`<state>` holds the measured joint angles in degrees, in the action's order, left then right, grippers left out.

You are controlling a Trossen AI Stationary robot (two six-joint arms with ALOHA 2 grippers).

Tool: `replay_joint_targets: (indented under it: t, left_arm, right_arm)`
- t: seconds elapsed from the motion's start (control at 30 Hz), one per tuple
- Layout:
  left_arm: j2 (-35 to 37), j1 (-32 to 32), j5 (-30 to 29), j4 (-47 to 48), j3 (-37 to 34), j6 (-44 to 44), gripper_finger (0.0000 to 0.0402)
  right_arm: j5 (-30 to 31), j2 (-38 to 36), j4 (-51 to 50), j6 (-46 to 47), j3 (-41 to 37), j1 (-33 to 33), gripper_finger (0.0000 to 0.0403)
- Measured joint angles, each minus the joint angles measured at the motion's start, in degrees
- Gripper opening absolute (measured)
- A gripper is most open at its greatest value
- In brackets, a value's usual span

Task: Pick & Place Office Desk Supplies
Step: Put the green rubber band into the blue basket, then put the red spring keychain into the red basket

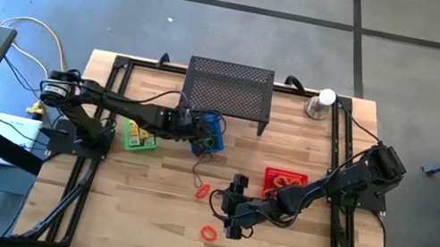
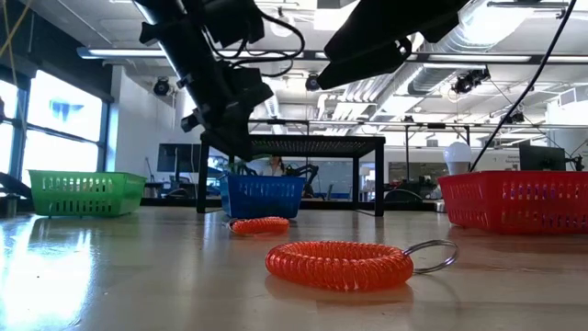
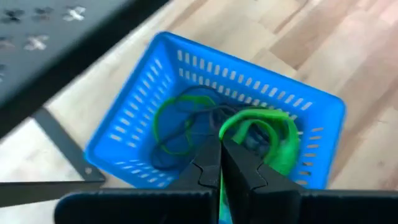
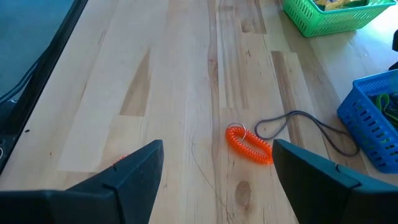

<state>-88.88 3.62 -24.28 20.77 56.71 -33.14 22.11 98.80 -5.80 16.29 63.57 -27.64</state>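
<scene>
1. The wooden tabletop (image 1: 141, 210) carries a black perforated stand (image 1: 227, 93) at its far edge, with a silver cup holding a white ball (image 1: 322, 103) at the far right corner.
2. Three small baskets sit on it: a green basket (image 1: 140, 138) left of centre with yellow packets (image 1: 137, 134) inside, a blue basket (image 1: 208, 133) just in front of the stand, and a red basket (image 1: 284, 182) to the right holding orange loops.
3. The left hand (image 3: 221, 155) hangs directly over the blue basket, its two fingers pressed together and gripping a green loop (image 3: 261, 134); thin green and dark bands lie in the basket right beneath the fingertips.
4. The right hand (image 1: 234, 210) hovers low over the middle of the tabletop with its fingers spread wide and empty.
5. An orange coiled loop (image 4: 249, 144) with a small metal ring lies on the wood just to the left of the right hand, beside a thin dark band (image 4: 311, 129).
6. A second orange coiled loop (image 1: 209, 232) lies nearer the front edge, close to the right hand on its near-left side and not touching it.
</scene>
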Motion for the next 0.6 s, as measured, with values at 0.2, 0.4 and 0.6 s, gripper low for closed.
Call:
replay_joint_targets:
  t: [0.2, 0.4, 0.6]
  left_arm:
    - [0.0, -0.3, -1.5, -0.4, 0.0, 4.1, 0.0002]
    - [0.0, -0.2, -1.4, -0.4, 0.0, 8.4, 0.0044]
    - [0.0, -1.0, -1.4, -0.4, 0.0, 10.4, 0.0109]
  right_arm:
    - [0.0, 0.0, 0.0, 0.0, 0.0, 0.0, 0.029]
    - [0.0, 0.0, 0.0, 0.0, 0.0, 0.0, 0.029]
    - [0.0, 0.0, 0.0, 0.0, 0.0, 0.0, 0.029]
